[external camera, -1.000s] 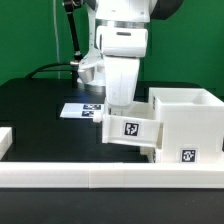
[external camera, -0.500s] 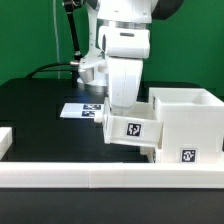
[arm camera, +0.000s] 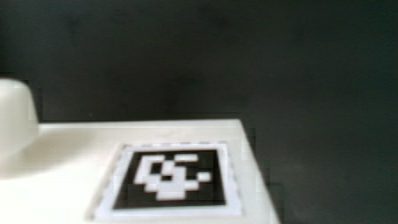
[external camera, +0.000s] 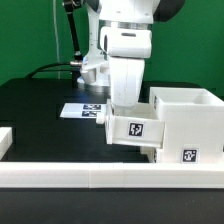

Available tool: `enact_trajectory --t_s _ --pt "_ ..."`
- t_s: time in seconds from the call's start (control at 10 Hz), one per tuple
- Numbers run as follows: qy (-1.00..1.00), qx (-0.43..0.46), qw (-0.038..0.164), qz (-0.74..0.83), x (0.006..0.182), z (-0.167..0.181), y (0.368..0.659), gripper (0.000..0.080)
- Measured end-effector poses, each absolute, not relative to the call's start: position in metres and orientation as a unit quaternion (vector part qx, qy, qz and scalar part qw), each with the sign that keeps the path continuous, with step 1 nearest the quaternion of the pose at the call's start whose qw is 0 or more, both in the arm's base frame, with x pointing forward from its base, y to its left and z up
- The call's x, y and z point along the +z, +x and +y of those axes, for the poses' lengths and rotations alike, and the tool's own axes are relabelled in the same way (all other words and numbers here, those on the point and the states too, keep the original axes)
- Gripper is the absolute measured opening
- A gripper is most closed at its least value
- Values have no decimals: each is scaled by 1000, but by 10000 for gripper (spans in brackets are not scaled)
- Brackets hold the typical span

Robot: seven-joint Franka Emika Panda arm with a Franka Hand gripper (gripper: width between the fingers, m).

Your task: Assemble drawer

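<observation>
In the exterior view the white housing [external camera: 186, 122] stands at the right, open at the top, with a tag low on its front. A small white tray [external camera: 133, 131] with a tag on its front is tilted and raised against the housing's left side. My gripper [external camera: 121, 108] reaches down from the white hand into the tray; its fingertips are hidden behind the tray wall, and it appears shut on the tray wall. The wrist view shows a white tagged face of the tray [arm camera: 171, 178] close up over the black table, with no fingers visible.
The low white border rail [external camera: 90, 178] runs along the front. The marker board [external camera: 82, 110] lies left of the arm on the black table. A white part [external camera: 5, 140] shows at the exterior view's left edge. A black cable hangs at the back.
The arm and the tray have shifted a little toward the exterior view's right, closer into the housing.
</observation>
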State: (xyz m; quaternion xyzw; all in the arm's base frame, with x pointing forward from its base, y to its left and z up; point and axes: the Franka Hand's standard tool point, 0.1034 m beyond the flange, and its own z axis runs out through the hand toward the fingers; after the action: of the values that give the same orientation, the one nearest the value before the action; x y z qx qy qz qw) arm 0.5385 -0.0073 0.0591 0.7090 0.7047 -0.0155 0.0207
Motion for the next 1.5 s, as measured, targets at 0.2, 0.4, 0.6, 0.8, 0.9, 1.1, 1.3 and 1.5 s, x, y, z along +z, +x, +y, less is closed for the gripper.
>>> enact_trajectory --t_s 0.2,0.4,0.6,0.8,0.9,1.1,1.3,1.5 --pt "710 -16 20 704 59 -9 538 42" --pt "710 -16 20 703 59 -9 538 42" --pt "717 -11 23 697 59 -5 540 42" --pt "721 -6 27 692 59 -4 542 42" --pt "722 -6 26 692 58 -5 542 42" --pt "723 -6 25 690 56 -3 542 42" --pt "723 -5 26 690 56 -5 542 42" --pt "725 -5 26 689 56 -4 542 42"
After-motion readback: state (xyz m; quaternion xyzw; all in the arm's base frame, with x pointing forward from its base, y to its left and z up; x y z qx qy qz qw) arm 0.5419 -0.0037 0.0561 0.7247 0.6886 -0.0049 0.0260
